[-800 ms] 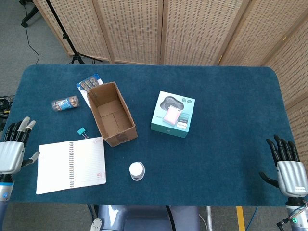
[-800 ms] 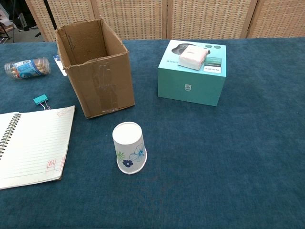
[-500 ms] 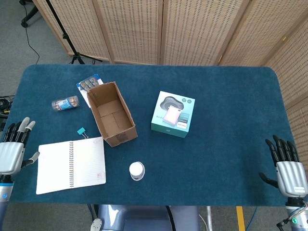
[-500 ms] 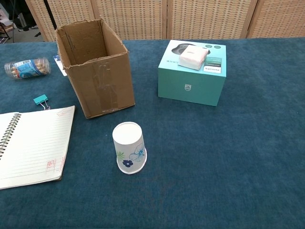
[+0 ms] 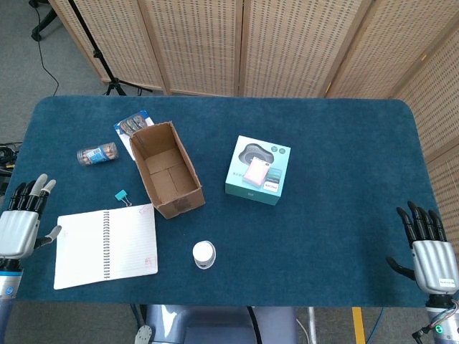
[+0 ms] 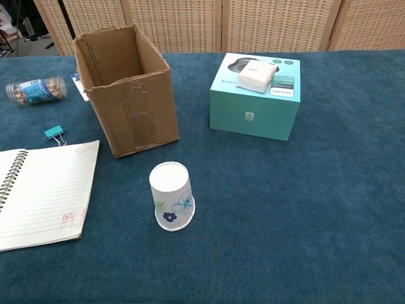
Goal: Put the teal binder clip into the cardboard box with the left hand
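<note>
Blue table [image 5: 344, 143], teal binder clip [image 5: 120, 195] handles toward cardboard box [image 5: 166, 170]

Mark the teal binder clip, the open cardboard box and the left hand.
teal binder clip [image 6: 54, 132], chest view, on its teal body.
open cardboard box [image 5: 179, 203], head view, on its near outer wall.
left hand [image 5: 18, 231], head view, on its back.

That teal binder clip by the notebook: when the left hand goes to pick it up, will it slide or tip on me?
The teal binder clip is small and lies low on the carpeted table, so it probably won't roll or slide far. It looks rigid and light, so a nudge may skid it. Its wire handles may pivot if pinched there, so grip the teal body.
</note>
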You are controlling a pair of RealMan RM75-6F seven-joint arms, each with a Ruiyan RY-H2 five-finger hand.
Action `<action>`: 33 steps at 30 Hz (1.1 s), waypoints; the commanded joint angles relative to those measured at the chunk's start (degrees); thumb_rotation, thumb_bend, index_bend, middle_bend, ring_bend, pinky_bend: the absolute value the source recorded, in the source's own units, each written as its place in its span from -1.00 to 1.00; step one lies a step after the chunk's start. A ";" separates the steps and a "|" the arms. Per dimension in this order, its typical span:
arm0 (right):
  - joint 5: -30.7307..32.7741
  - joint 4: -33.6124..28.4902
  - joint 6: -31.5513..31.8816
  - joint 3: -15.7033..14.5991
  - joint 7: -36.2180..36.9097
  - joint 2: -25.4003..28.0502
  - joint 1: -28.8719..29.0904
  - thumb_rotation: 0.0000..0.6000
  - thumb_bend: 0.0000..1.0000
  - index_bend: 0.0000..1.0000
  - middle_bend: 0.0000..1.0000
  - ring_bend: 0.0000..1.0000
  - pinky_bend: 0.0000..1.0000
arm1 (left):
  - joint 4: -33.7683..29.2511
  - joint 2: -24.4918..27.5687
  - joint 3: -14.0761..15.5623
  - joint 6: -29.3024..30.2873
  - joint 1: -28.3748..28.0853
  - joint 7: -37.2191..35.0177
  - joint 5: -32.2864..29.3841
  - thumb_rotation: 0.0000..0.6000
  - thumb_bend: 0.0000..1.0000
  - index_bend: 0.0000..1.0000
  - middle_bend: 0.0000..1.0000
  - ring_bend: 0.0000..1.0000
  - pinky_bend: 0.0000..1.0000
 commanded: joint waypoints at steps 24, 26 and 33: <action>-0.82 -0.06 -0.68 -0.58 -1.85 -0.63 0.39 1.00 -0.69 -1.00 -1.00 -1.00 -1.00 | -1.56 1.88 -1.04 -6.35 -2.85 -1.97 -2.64 1.00 -0.58 -1.00 -1.00 -1.00 -1.00; -0.98 -0.05 -0.76 -0.68 -2.21 -0.78 0.45 1.00 -0.69 -1.00 -1.00 -1.00 -1.00 | -2.08 2.39 -1.55 -9.09 -4.20 -2.24 -3.73 1.00 -0.57 -1.00 -1.00 -1.00 -1.00; -1.16 -0.13 -0.84 -0.82 -2.30 -0.78 0.49 1.00 -0.69 -1.00 -1.00 -1.00 -1.00 | -3.74 2.99 -2.79 -15.38 -7.59 0.73 -6.84 1.00 -0.55 -0.76 -1.00 -1.00 -1.00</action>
